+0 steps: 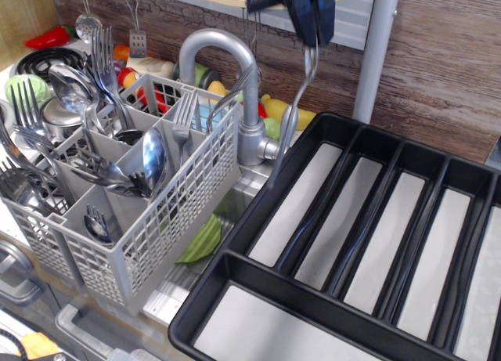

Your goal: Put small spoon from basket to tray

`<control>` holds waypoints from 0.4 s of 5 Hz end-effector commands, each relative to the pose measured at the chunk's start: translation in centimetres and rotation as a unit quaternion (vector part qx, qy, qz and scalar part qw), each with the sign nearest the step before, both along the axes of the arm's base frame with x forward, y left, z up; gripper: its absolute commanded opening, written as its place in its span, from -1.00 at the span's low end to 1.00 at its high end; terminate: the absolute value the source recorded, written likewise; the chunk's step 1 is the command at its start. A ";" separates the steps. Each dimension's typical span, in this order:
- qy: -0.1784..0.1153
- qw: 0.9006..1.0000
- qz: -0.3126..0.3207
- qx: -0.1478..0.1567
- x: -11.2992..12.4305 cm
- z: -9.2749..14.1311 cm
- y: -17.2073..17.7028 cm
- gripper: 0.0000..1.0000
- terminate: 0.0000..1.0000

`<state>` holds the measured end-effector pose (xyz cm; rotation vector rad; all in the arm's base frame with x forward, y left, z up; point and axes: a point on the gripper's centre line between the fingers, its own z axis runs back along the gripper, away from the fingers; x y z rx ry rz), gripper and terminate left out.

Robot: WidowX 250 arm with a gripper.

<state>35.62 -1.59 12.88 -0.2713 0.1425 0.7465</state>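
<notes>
My gripper (311, 34) comes down from the top edge, shut on the small spoon (294, 114). The spoon hangs almost upright from its bowl end, with the thin handle pointing down. The handle tip is just above the left rim of the black tray (258, 204). The tray has long pale-lined compartments and fills the right and bottom of the view. The grey lattice basket (164, 220) stands at the left, holding several forks and larger spoons. The gripper is well to the right of the basket and above the tray's far-left corner.
A silver faucet (235, 79) rises between basket and tray, close to the left of the hanging spoon. A grey vertical post (376, 55) stands behind the tray. Toy vegetables, utensils and a brick wall lie at the back. A green item (202, 242) lies in the sink.
</notes>
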 end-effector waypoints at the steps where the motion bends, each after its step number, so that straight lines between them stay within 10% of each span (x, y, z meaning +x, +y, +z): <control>1: -0.043 0.999 0.016 0.000 -0.3 0.0 -0.7 -1.00 -1.00; 2: -0.024 0.999 0.012 0.025 -0.1 -1.8 -0.7 -1.00 -1.00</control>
